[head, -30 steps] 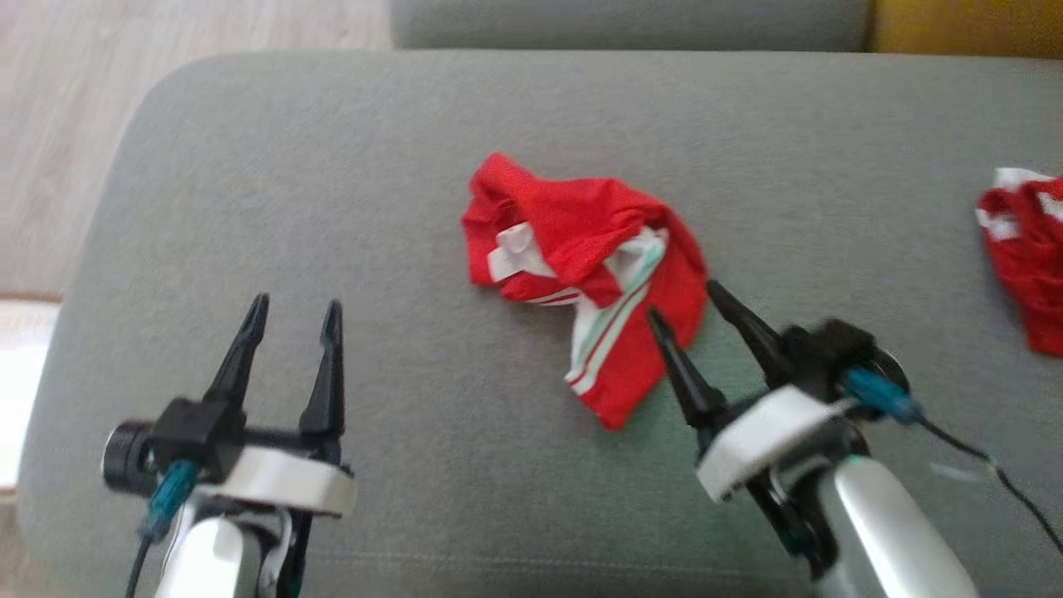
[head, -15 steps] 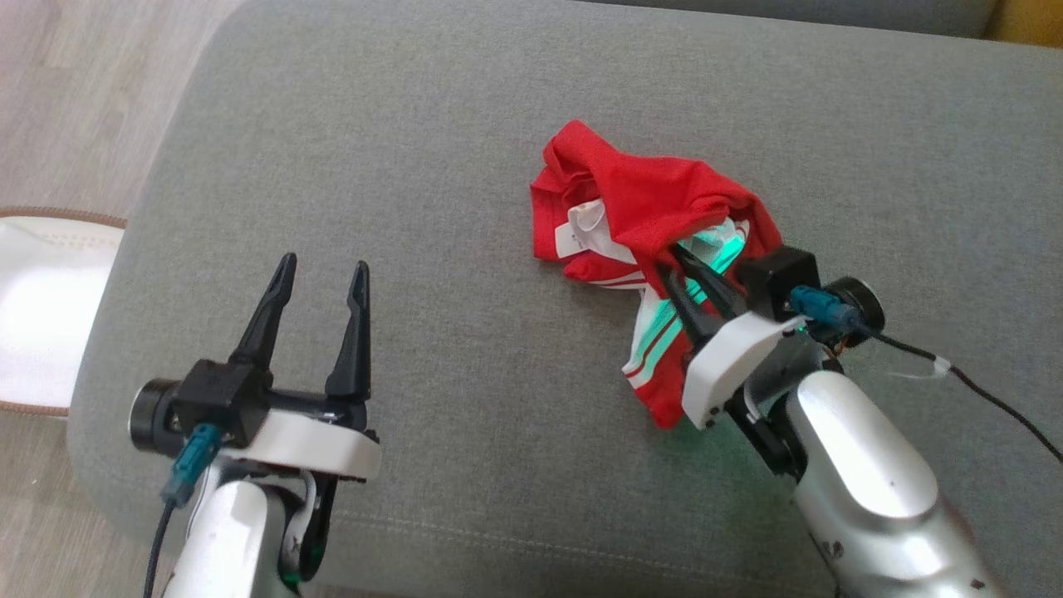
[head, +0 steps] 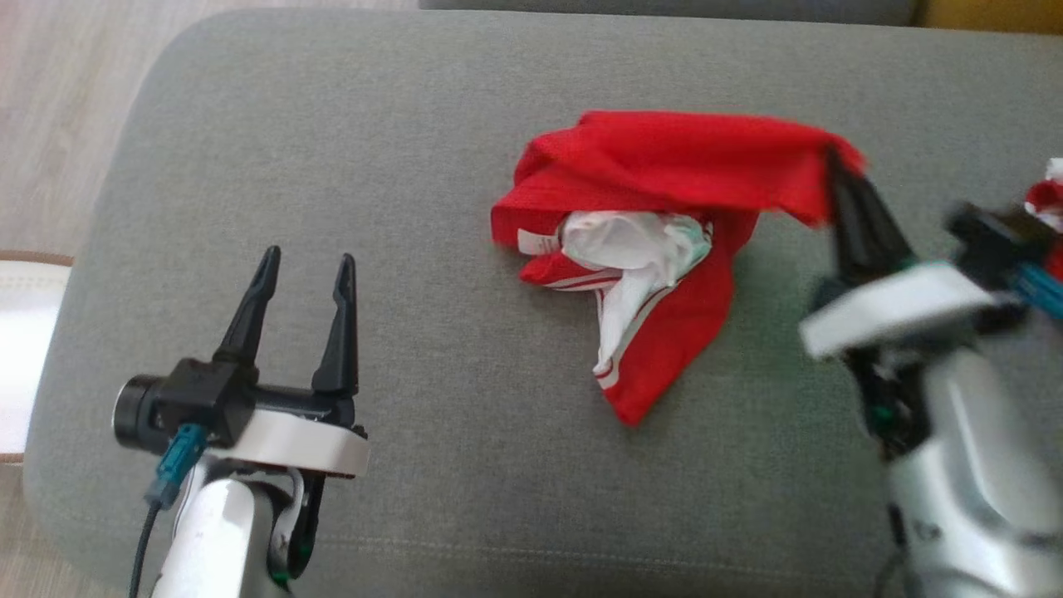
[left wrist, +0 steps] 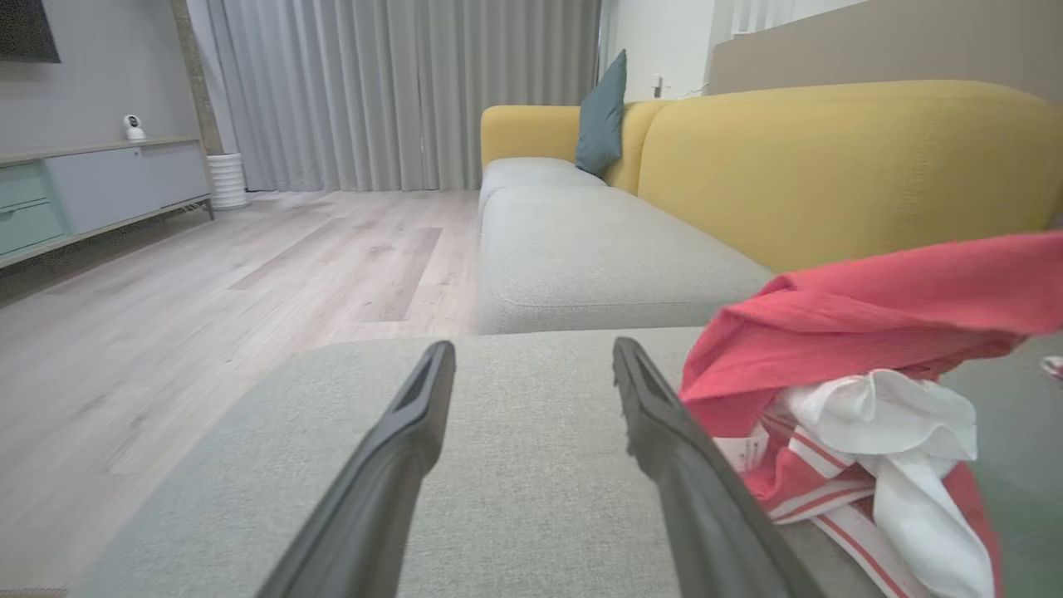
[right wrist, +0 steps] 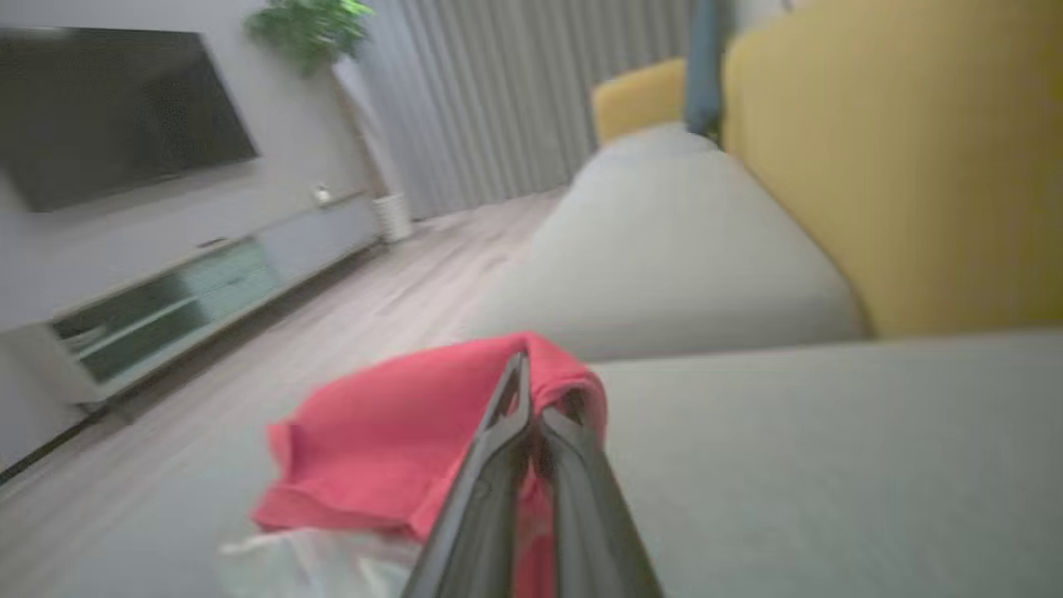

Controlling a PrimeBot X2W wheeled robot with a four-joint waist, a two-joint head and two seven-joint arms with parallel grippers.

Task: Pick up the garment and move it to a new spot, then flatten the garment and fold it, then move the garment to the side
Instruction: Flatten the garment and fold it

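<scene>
A red garment [head: 664,166] with white lining and striped trim lies on the grey couch cushion [head: 415,124]. My right gripper [head: 839,170] is shut on a red edge of the garment [right wrist: 399,440] and holds it stretched up and to the right, while the rest droops onto the cushion. In the right wrist view the closed right gripper [right wrist: 531,390] pinches a red fold. My left gripper [head: 303,262] stands open at the lower left, well apart from the cloth. The left wrist view has the garment [left wrist: 872,332] to the right of that open left gripper [left wrist: 531,365].
A second red and white garment [head: 1048,195] peeks in at the right edge. The cushion's left edge drops to a wooden floor [head: 50,124] with a pale rug [head: 25,349]. A yellow sofa back [left wrist: 830,158] rises behind.
My right gripper, shut on the garment's edge, has lifted and pulled it to the right, spreading the cloth. The camera has shifted. The left gripper has stayed open in place.
</scene>
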